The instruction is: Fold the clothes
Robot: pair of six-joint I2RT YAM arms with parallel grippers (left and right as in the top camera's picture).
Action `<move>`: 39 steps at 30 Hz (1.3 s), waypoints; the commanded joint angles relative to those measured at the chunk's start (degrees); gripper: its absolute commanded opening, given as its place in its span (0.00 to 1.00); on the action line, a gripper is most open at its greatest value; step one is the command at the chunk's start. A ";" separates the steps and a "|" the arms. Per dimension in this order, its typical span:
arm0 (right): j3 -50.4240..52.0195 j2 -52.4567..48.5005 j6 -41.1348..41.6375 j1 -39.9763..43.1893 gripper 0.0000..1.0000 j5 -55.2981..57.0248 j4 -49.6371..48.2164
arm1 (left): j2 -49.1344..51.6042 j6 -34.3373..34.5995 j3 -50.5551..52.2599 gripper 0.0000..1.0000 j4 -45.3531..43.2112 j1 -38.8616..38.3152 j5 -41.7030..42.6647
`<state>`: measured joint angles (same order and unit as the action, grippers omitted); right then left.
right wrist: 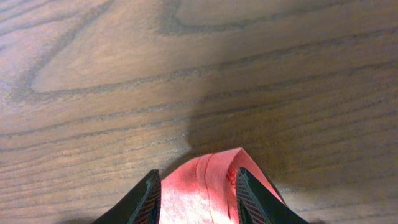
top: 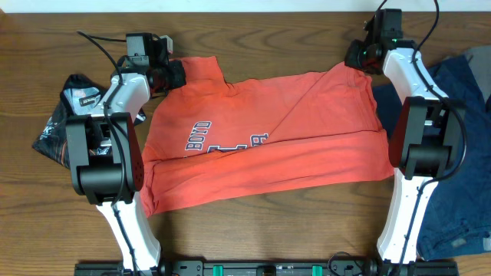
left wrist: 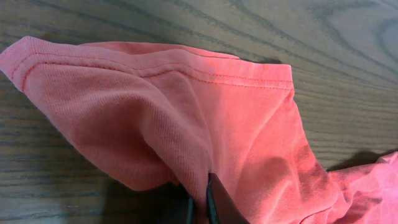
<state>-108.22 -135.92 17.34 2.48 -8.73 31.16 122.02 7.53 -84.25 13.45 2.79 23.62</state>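
The coral T-shirt (top: pixel 268 146) lies across the desk (top: pixel 253 31), partly folded. The left hand (left wrist: pixel 199 202) pinches a sleeve. The right hand (right wrist: pixel 198 193) is poised to nip only a sliver of hem, which could slip under an uneven pull. The wrist views show the fingertips close up, and only the overhead shows the skewed crease.

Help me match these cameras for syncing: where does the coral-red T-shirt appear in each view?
Overhead: the T-shirt lies spread across the middle of the picture.
Left wrist: its stitched hem fills most of the frame, pinched by the left tool at the bottom edge.
Right wrist: a small hemmed fold at bottom centre, between the right tool's open fingers.
Shared landmark: the wood-grain table.
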 commanded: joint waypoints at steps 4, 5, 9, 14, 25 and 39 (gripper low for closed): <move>0.48 -0.52 -0.52 -0.81 0.38 0.31 -0.94 | -0.59 0.07 -0.37 0.06 0.20 0.13 -0.31; 0.46 -0.85 -0.22 -0.92 0.38 0.33 -0.98 | -0.59 0.07 -0.37 0.06 0.20 0.13 -0.31; 0.46 -1.81 0.28 -1.25 0.38 0.33 -0.96 | -0.59 0.07 -0.37 0.06 0.22 0.13 -0.31; 0.46 -2.01 0.44 -1.55 0.34 0.33 -1.88 | -0.59 0.07 -0.37 0.06 0.22 0.13 -0.31; 0.50 -2.99 0.94 -1.73 0.35 1.11 -0.66 | -0.59 0.07 -0.37 0.06 0.24 0.13 -0.31; 0.31 -2.82 1.66 -1.64 0.01 1.20 0.35 | -0.59 0.04 -0.37 0.06 0.74 0.15 -0.31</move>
<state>-107.98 -138.06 18.31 1.37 -7.90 30.96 122.02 7.53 -84.25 13.67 2.79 23.62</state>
